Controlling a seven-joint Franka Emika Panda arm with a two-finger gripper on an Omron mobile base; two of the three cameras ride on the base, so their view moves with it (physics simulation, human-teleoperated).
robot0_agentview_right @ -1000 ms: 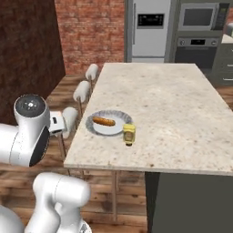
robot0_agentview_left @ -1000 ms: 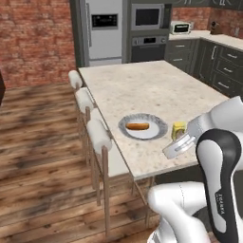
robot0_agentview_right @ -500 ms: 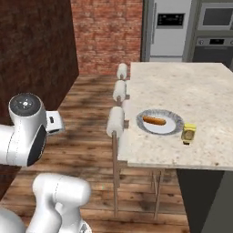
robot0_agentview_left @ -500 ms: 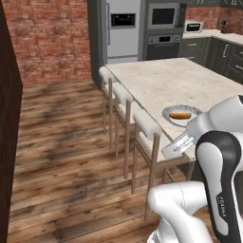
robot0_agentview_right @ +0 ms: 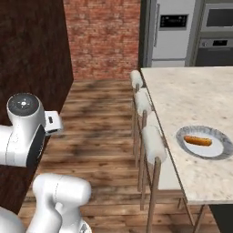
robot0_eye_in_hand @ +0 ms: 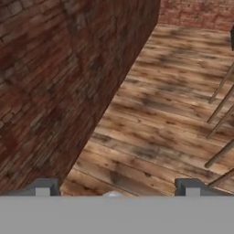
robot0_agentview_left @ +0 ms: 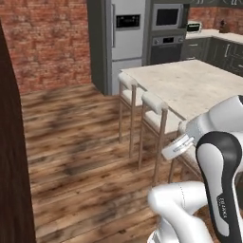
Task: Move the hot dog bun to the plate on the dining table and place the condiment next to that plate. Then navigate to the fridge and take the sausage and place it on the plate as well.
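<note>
The hot dog bun lies on the plate, which sits near the stool-side edge of the dining table. The fridge stands beyond the table's far end with its door closed. The condiment and the sausage are out of view. My gripper hangs open over the wooden floor beside a brick wall, well left of the table, with nothing between its fingertips.
White-cushioned stools line the table's near side. A dark brick wall rises close on the left. The oven and microwave stand right of the fridge. Wooden floor lies between.
The whole picture has shifted: the base has moved left, away from the table. The plate now sits far right in the right base view and the condiment has left it. The gripper stays open.
</note>
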